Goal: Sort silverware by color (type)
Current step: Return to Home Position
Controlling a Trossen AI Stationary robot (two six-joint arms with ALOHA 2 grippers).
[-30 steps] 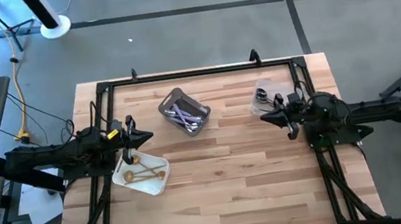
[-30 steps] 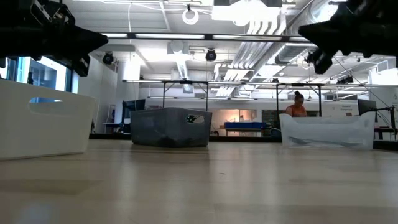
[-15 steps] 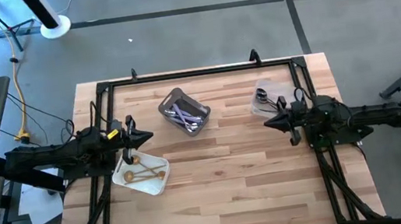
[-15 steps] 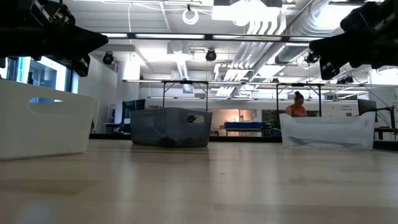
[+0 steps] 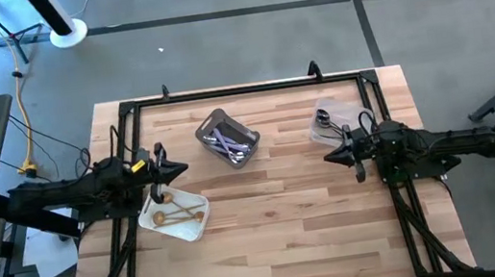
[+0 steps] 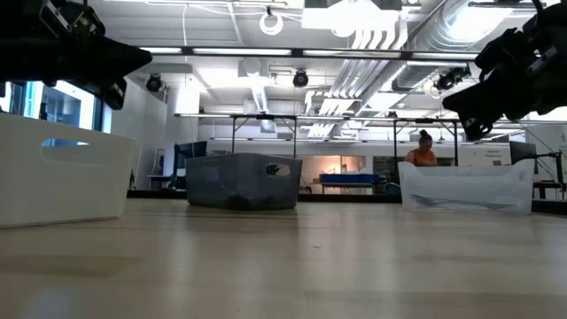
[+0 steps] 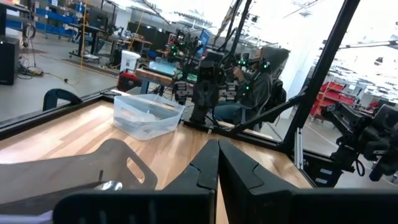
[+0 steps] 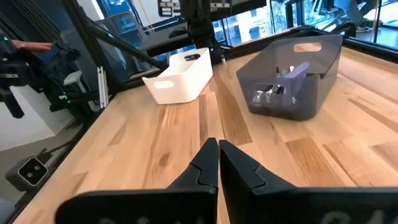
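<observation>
The left gripper [image 5: 182,168] hangs over the left side of the table [image 5: 279,221], its fingers pressed together with nothing between them. The gold silverware [image 5: 177,215] lies in the white tray [image 5: 200,203], just beside the gripper's tip on the near side. The right gripper [image 5: 329,157] is likewise closed and empty at the table's right side. The black spoons [image 5: 324,120] sit near it in the clear tub [image 5: 317,133], toward the far edge. Between the two arms, closer to the left one, the grey bin [image 5: 213,124] holds the lilac-handled and silver pieces [image 5: 229,143].

Only the high view shows what each container holds all at once. The left wrist view confirms the closed fingers [image 7: 205,168] — they meet along a thin seam. It looks past the grey bin's slotted wall to the clear tub across the table, whose contents cannot be made out there. The right wrist view looks into the grey bin, where lilac handles and shiny metal show, with the white tray beyond it and its contents hidden. The low view shows only the outer walls of the three containers and none of the silverware. Both arms are raised clear of the tabletop, and a person [image 6: 423,151] sits in the room behind.
</observation>
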